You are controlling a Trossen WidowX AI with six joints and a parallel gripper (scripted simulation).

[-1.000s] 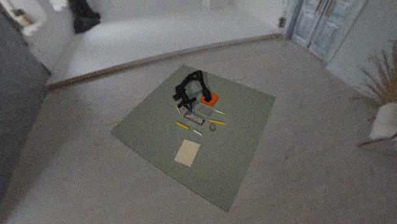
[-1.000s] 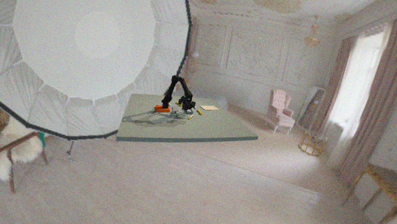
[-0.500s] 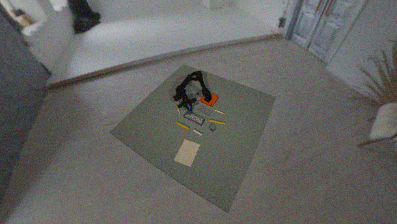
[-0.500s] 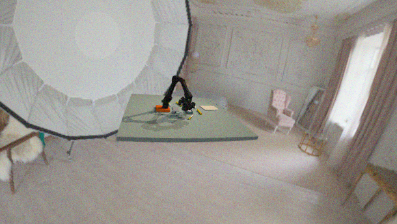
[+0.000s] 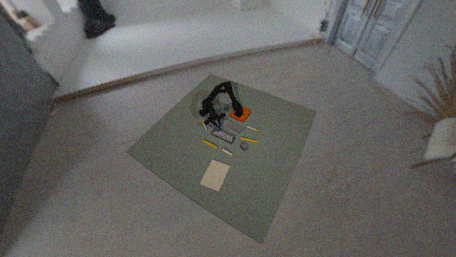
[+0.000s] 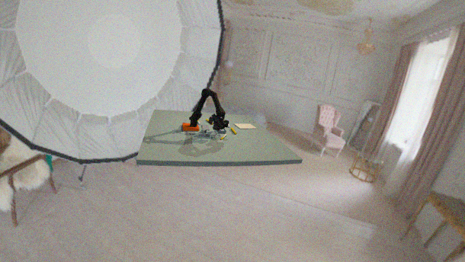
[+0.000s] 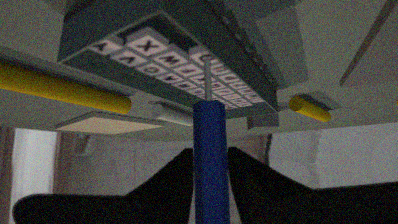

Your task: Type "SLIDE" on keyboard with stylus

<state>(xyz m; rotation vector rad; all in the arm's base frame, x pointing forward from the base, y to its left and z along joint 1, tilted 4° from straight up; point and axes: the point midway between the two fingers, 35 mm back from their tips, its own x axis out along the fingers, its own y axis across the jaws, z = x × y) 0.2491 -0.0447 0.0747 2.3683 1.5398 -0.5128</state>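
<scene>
The keyboard [image 5: 223, 136] [image 7: 150, 47], dark-cased with pale lettered keys, lies on the desk in front of the arm. My gripper [image 5: 217, 119] [image 6: 220, 123] [image 7: 210, 155] is shut on the blue stylus [image 5: 219, 125] [image 7: 210, 122], above the keyboard's near side. In the wrist view the thin grey tip points at the keys and overlaps a key right of the one that looks like X. That key's letter is partly hidden, and I cannot tell whether the tip touches it. A dark gap shows between these two keys. In the exterior view the arm hides most of the keyboard.
A yellow stick [image 5: 210, 144] [image 7: 65, 90] and a white piece [image 5: 226, 152] [image 7: 174, 115] lie beyond the keyboard. Another yellow stick [image 5: 250, 140] [image 7: 310, 109] and a grey block [image 5: 244, 146] lie beside it. A beige sheet [image 5: 215, 175] [image 6: 245, 126] [image 7: 107, 124] lies farther out.
</scene>
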